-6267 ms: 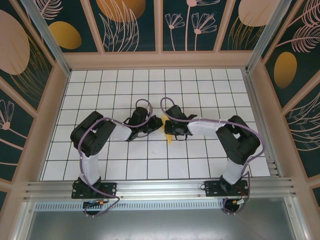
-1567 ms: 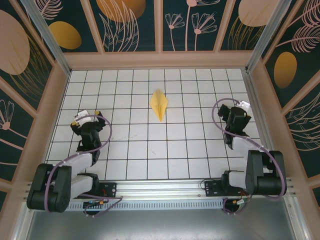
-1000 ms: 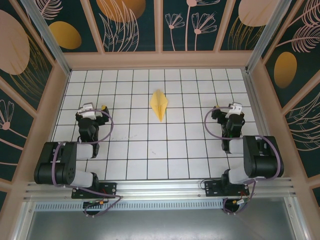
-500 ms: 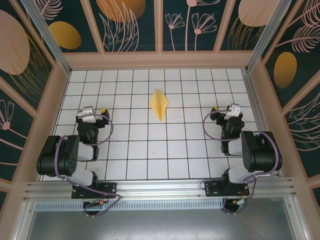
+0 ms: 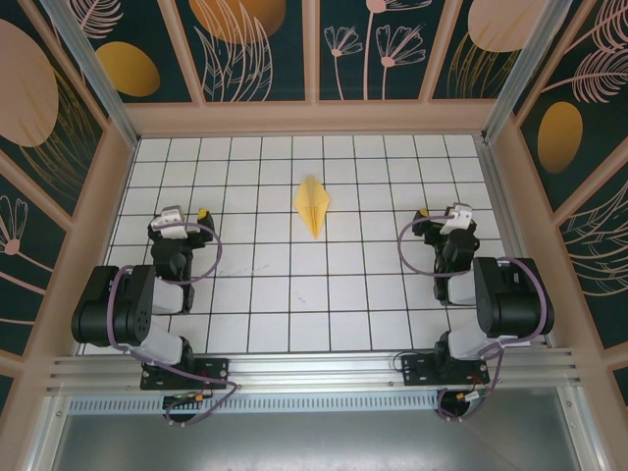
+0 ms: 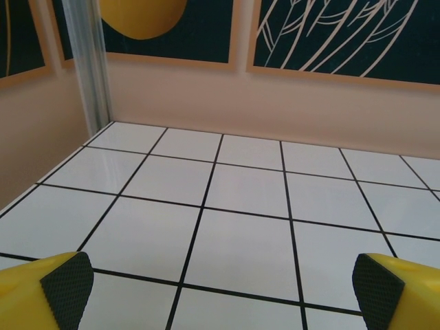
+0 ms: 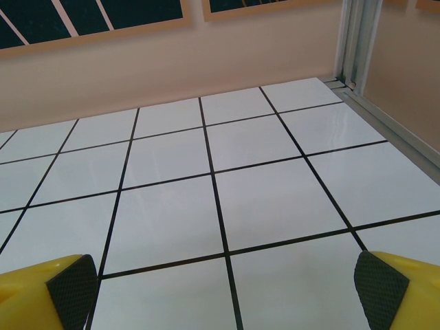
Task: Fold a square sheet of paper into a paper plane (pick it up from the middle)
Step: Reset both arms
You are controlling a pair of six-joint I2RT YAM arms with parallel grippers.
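**gridwatcher:** Where was the plane sitting at that point, and which arm had the shorter reach?

**me (op):** The paper plane (image 5: 313, 205) lay flat on the grid table (image 5: 245, 294), and nothing was touching it. On the overhead cam the left gripper (image 5: 186, 215) sat well off to the plane's left. The right gripper (image 5: 442, 213) sat well off to its right. Both were roughly level with its middle. Honestly I couldn't call either one nearer, it looked dead centre between them.

**gridwatcher:** Which way did it point? And were the fingers holding anything?

**me (op):** The long axis ran top to bottom in the overhead view, with the narrow tip at the bottom end and the wider end at the top. So the centre crease lay side-on to both grippers. Any reach from either arm would've come in across the plane, not along it.

Both sets of fingers were spread wide and had hold of nothing. On the left wrist cam the black pads (image 6: 67, 283) sat way out at the bottom corners with bare tiles between them. The right wrist cam showed the same thing.

My read was that the dart looked finished, so there was nothing left to grab. If I'd wanted to lift it, I'd have had to swing one arm inward toward the plane first.
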